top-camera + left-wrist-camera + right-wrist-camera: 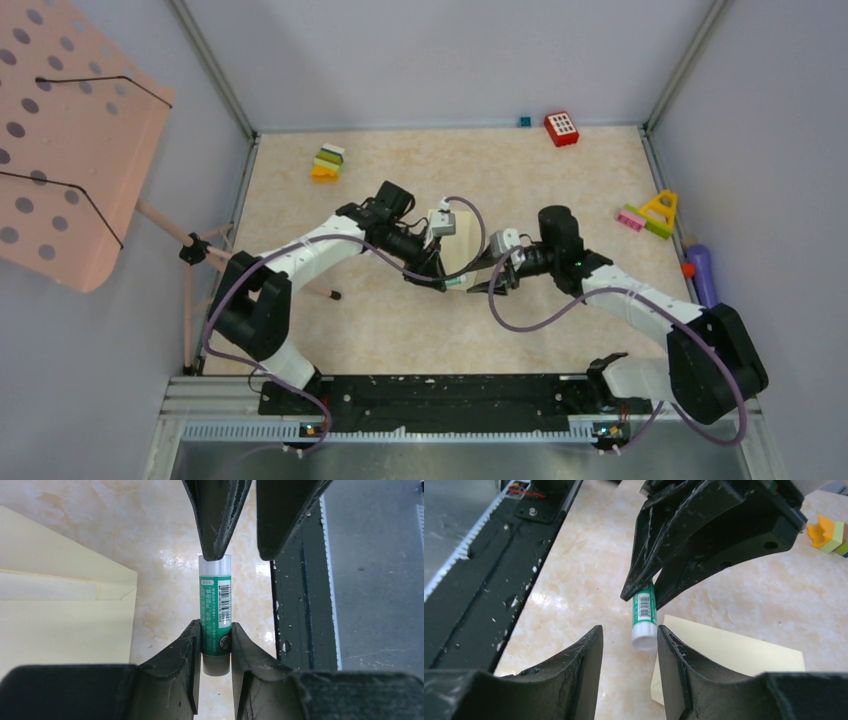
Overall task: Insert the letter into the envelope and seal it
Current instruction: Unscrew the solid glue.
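Your L arm (310,240) & R arm (640,305): white shells, blk joints, purple cables (520,325); blk scuffed fingers (172,672); bases on blk rail (440,395).

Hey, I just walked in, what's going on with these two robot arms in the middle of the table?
The left gripper is clamped on a green glue stick, holding it well above the table. The right gripper faces it with its fingers on either side of the stick's white end, with a gap on only one side, so it is not gripping. The pale yellow envelope lies flat on the table beside them, with neither gripper touching it.
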You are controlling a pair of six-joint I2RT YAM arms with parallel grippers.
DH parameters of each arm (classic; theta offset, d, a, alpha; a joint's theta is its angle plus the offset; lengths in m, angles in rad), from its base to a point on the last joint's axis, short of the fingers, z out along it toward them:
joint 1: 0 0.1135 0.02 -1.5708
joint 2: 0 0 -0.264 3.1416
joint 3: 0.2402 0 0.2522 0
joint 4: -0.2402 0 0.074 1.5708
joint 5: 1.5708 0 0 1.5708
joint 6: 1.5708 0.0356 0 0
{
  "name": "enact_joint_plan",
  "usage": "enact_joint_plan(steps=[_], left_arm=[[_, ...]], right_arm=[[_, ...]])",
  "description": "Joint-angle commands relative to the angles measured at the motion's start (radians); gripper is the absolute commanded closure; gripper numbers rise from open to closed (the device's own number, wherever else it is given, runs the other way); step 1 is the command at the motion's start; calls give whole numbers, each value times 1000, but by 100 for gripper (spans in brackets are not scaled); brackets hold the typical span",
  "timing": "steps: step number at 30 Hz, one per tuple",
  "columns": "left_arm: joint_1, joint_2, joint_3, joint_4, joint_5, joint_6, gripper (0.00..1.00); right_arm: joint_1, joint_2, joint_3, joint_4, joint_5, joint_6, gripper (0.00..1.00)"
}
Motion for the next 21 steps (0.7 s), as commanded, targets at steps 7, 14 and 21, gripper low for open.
enact_joint_plan(steps=[7,14,21], left_arm=[[-3,-8,47,-71,108,60,100],[-4,-2,49,-75,111,65,100],[-3,1,55,-79,110,63,100]], right_arm=[[-5,-6,-31,35,5,-223,60],[-2,-6,-40,94,-15,-156,65],[10,-4,-39,64,-43,-188,69]])
